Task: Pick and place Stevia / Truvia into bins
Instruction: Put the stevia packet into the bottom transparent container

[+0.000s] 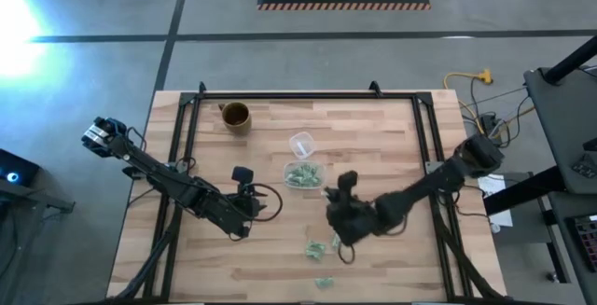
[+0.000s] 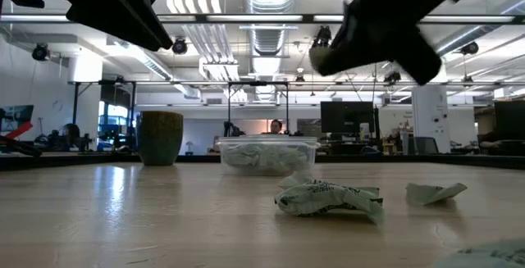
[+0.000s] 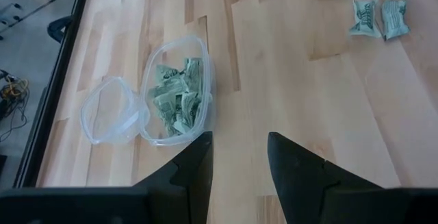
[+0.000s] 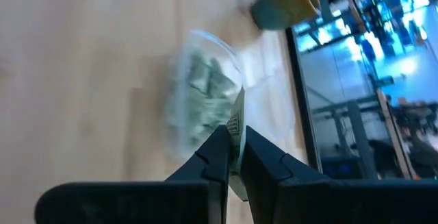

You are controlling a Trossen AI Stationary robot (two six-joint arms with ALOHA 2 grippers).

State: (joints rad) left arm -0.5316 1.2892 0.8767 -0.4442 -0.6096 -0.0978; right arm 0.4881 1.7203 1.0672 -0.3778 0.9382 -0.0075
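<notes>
High view: right gripper (image 1: 326, 194) hovering beside bin (image 1: 303, 174), loose packets (image 1: 315, 248) lying nearer table's front edge.

Right wrist view: fingers pinching packet (image 4: 235, 128); carrying step; next, centring over bin, releasing.

Left wrist view: left gripper (image 3: 237, 157) waiting, spread.

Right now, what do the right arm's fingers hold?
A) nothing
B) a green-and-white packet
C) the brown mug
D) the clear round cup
B: in the right wrist view the fingers are closed on a green-and-white packet, near the clear container.
</notes>
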